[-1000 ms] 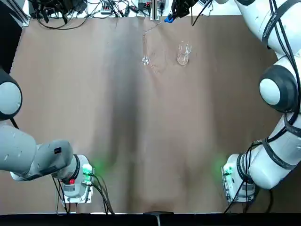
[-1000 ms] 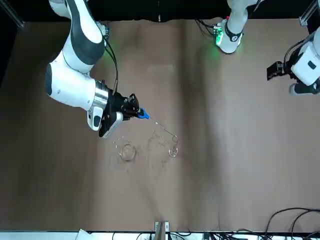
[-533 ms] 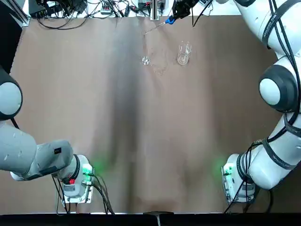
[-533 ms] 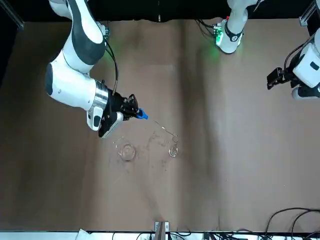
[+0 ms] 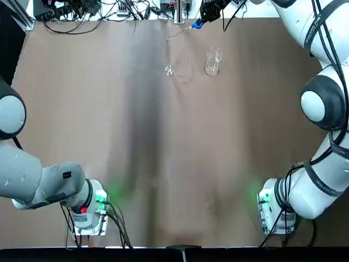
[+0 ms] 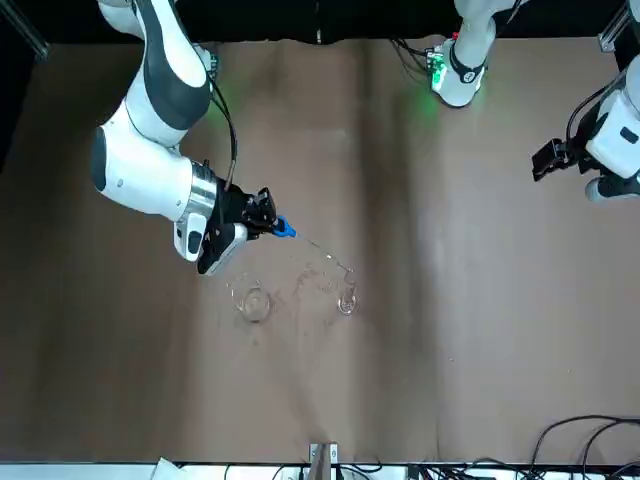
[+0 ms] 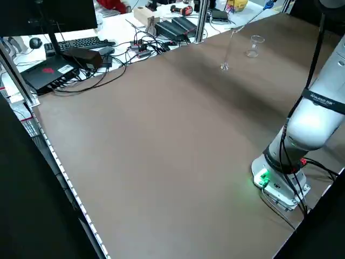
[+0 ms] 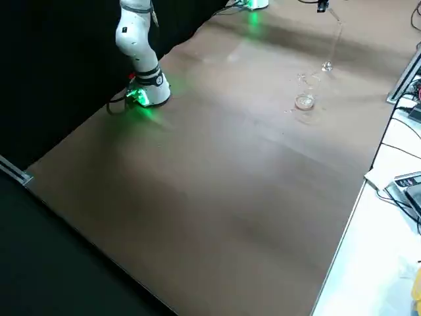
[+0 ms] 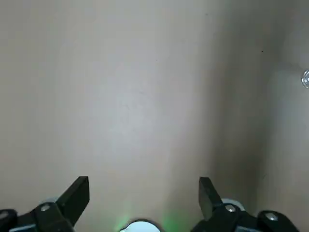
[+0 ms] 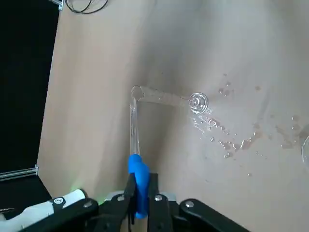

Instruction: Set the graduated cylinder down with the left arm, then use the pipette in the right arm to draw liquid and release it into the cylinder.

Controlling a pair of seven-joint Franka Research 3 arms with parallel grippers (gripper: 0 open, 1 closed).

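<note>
The graduated cylinder (image 5: 168, 57) stands upright on its round foot (image 6: 346, 303) at the far side of the table, with nothing holding it. My right gripper (image 6: 262, 213) is shut on the pipette's blue bulb (image 10: 139, 180). The pipette (image 5: 188, 27) is tilted, and its clear stem (image 10: 133, 126) reaches to the cylinder's mouth (image 10: 137, 92). My left gripper (image 9: 143, 193) hangs open with nothing in it, far from the glassware, near the table's left edge (image 6: 552, 157).
A short clear beaker (image 5: 212, 63) stands to the right of the cylinder. Droplets (image 10: 231, 142) lie on the brown table (image 5: 163, 164) between the two. Cables and a metal post (image 5: 179, 11) line the far edge. The arm bases (image 5: 90, 213) sit at the near edge.
The right gripper with the pipette has shifted very slightly at the cylinder's mouth. The left gripper has drifted a little. The cylinder and beaker have stayed put.
</note>
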